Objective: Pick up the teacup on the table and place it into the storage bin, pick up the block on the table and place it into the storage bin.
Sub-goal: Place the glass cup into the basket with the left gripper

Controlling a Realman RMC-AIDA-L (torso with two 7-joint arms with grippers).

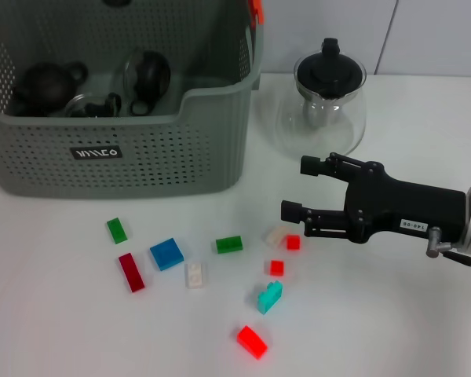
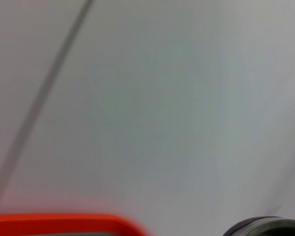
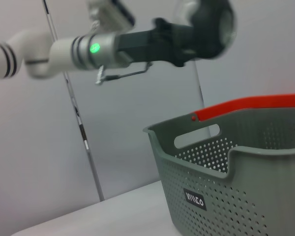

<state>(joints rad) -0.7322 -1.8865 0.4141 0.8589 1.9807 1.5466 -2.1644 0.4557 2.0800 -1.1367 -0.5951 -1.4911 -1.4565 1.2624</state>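
item: small red block (image 1: 293, 243), on the bench (image 1: 392, 314) just ahead of the right tool (image 1: 291, 191), touching a clear block (image 1: 275, 234). light, rigid, slick plastic; pinch its flat sides. right tool: fingers spread, empty. left tool (image 3: 206, 27): above the storage bin (image 1: 141, 149), holding a teacup (image 3: 225, 29).

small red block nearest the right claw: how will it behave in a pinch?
The small red plastic block looks rigid and probably very light, so it may skid on the smooth white table if nudged. It touches a whitish translucent block, which may shift too. The open right claw hangs nearby.
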